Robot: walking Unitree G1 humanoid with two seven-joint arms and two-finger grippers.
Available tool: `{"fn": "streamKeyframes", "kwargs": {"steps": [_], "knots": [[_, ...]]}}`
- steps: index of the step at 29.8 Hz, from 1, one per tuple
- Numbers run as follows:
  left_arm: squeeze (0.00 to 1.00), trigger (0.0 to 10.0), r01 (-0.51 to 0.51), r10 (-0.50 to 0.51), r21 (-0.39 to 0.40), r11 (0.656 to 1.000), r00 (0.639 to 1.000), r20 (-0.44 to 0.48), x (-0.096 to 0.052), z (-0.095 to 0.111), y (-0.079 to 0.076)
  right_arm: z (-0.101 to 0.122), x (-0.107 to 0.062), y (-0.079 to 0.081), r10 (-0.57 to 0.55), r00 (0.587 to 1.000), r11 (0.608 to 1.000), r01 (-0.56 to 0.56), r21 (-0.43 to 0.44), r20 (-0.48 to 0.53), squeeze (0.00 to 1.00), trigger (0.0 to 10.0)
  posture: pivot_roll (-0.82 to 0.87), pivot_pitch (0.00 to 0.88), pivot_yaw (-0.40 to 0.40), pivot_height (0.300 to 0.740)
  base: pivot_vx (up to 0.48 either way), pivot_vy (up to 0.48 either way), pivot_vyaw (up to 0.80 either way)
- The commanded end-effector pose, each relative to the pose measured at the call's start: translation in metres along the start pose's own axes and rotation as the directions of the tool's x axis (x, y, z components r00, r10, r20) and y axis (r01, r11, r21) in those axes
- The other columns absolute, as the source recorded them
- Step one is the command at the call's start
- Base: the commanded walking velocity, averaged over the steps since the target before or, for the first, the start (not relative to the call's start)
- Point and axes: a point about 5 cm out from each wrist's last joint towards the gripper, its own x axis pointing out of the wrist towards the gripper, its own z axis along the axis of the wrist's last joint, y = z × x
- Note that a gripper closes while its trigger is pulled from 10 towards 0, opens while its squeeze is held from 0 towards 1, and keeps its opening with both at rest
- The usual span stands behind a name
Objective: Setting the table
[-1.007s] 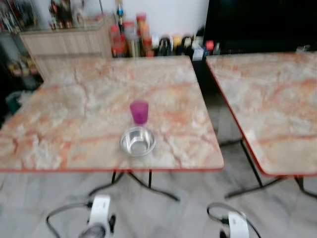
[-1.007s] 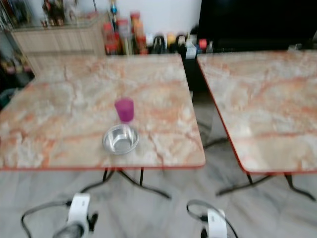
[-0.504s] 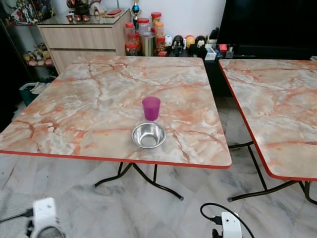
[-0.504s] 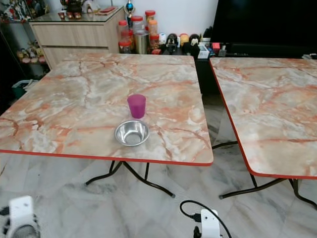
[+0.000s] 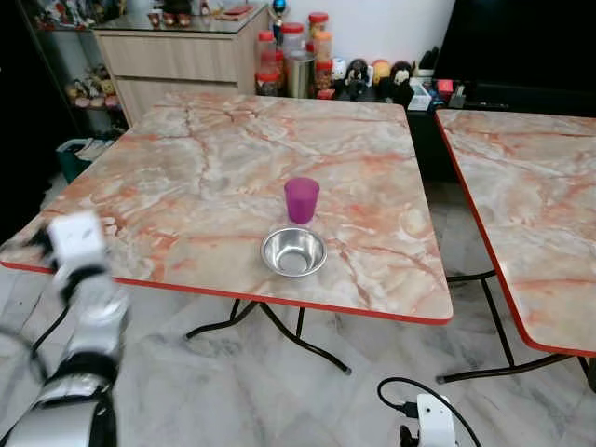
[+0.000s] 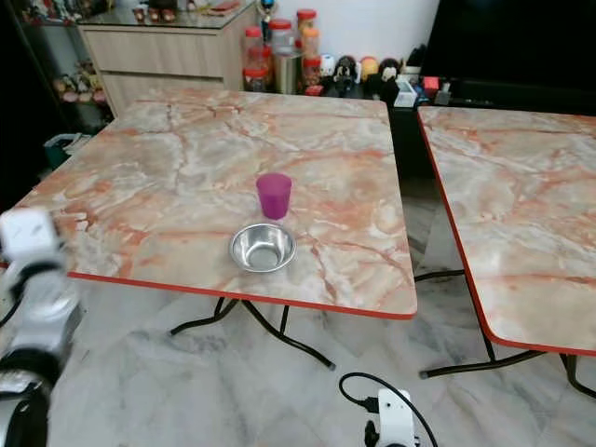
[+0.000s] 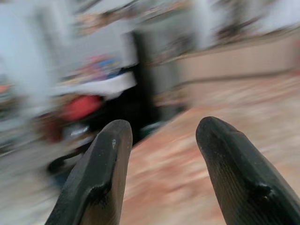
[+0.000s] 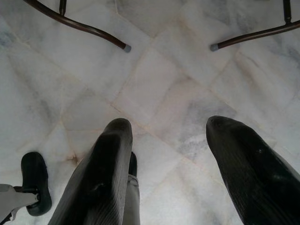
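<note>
Blurred with motion: raised silver left arm (image 5: pixel 82 307), cut off at the lower picture edge. Smeared beyond recognition past the black fingertips (image 7: pixel 112 140): red blob (image 7: pixel 80 107) and pale shapes. Cropped at the right edge: second orange-veined marble table (image 5: pixel 531 214). Too small to identify: jars and figurines (image 5: pixel 345 70) by the wall.

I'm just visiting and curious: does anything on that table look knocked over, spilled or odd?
Nothing stands out. The purple cup stands upright just behind the steel bowl, which sits level and looks empty, near the table's front edge. No spill shows on the marble top.
</note>
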Motion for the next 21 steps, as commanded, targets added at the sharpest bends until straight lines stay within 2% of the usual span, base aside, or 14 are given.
{"fn": "streamKeyframes", "kwargs": {"steps": [1,2,4,5,9,11,12,13,14,18,19,20,21], "knots": [[0.0,10.0,0.127,-0.126,-0.059,0.99,0.992,0.011,-0.001,0.007,-0.02,-0.001,0.0,-0.002,-0.009,1.0,1.0,0.009,0.01,-0.003,0.0,10.0,0.03,0.0,-0.004,0.74,0.0,0.0,0.0],[0.0,10.0,0.215,-0.216,-0.151,0.965,0.976,0.005,-0.003,0.013,-0.039,-0.002,0.0,-0.003,-0.011,1.0,1.0,0.011,0.011,-0.005,0.0,10.0,0.03,0.0,-0.004,0.74,0.0,0.0,0.0],[0.0,10.0,0.263,-0.272,-0.208,0.942,0.962,-0.013,-0.005,0.015,-0.052,-0.002,0.0,-0.003,-0.012,1.0,1.0,0.012,0.01,-0.006,0.0,10.0,0.03,0.0,-0.001,0.74,0.0,0.0,0.0],[0.0,10.0,0.301,-0.321,-0.266,0.916,0.946,-0.033,-0.009,0.015,-0.063,-0.003,-0.001,-0.003,-0.013,1.0,1.0,0.013,0.011,-0.007,0.0,10.0,0.03,0.0,-0.001,0.74,0.0,0.0,0.0],[0.0,10.0,0.366,-0.433,-0.41,0.835,0.898,-0.079,-0.021,0.01,-0.087,-0.004,-0.001,-0.003,-0.015,1.0,1.0,0.015,0.016,-0.01,0.0,10.0,0.02,0.0,0.005,0.74,0.0,0.0,0.0],[0.0,10.0,0.375,-0.454,-0.434,0.819,0.886,-0.092,-0.023,0.008,-0.091,-0.004,-0.001,-0.003,-0.015,1.0,1.0,0.016,0.018,-0.01,0.0,10.0,0.02,0.0,0.009,0.74,0.0,0.0,0.0],[0.86,10.0,0.406,-0.492,-0.438,0.802,0.865,-0.099,-0.025,0.008,-0.096,-0.005,-0.001,-0.003,-0.016,1.0,1.0,0.016,0.019,-0.011,0.0,10.0,0.02,0.0,0.009,0.74,0.0,0.0,0.0],[0.86,10.0,0.406,-0.492,-0.438,0.802,0.865,-0.099,-0.025,0.008,-0.096,-0.005,-0.001,-0.003,-0.016,1.0,1.0,0.016,0.019,-0.011,0.0,10.0,0.02,0.0,0.009,0.74,0.0,0.0,0.0],[1.0,10.0,0.441,-0.536,-0.436,0.785,0.836,-0.12,-0.03,0.005,-0.102,-0.005,-0.001,-0.003,-0.016,1.0,1.0,0.016,0.019,-0.013,0.0,10.0,0.02,0.0,0.01,0.74,0.0,0.0,0.0],[1.0,10.0,0.483,-0.61,-0.47,0.738,0.775,-0.162,-0.037,-0.001,-0.11,-0.006,-0.001,-0.002,-0.014,1.0,1.0,0.015,0.016,-0.016,0.0,10.0,0.02,0.0,0.011,0.74,0.0,0.0,0.0],[1.0,10.0,0.483,-0.61,-0.47,0.738,0.775,-0.162,-0.037,-0.001,-0.11,-0.006,-0.001,-0.002,-0.014,1.0,1.0,0.015,0.016,-0.016,0.0,10.0,0.02,0.0,0.011,0.74,0.0,0.0,0.0],[0.0,10.0,0.484,-0.631,-0.492,0.724,0.752,-0.189,-0.04,-0.003,-0.113,-0.006,-0.001,-0.002,-0.014,1.0,1.0,0.014,0.016,-0.016,0.0,10.0,0.02,0.0,0.011,0.74,0.0,0.0,0.0],[0.0,10.0,0.486,-0.643,-0.498,0.718,0.738,-0.206,-0.043,-0.005,-0.116,-0.007,-0.001,-0.002,-0.012,1.0,1.0,0.012,0.015,-0.017,0.0,10.0,0.03,0.0,0.012,0.74,0.0,0.0,0.0]]}}
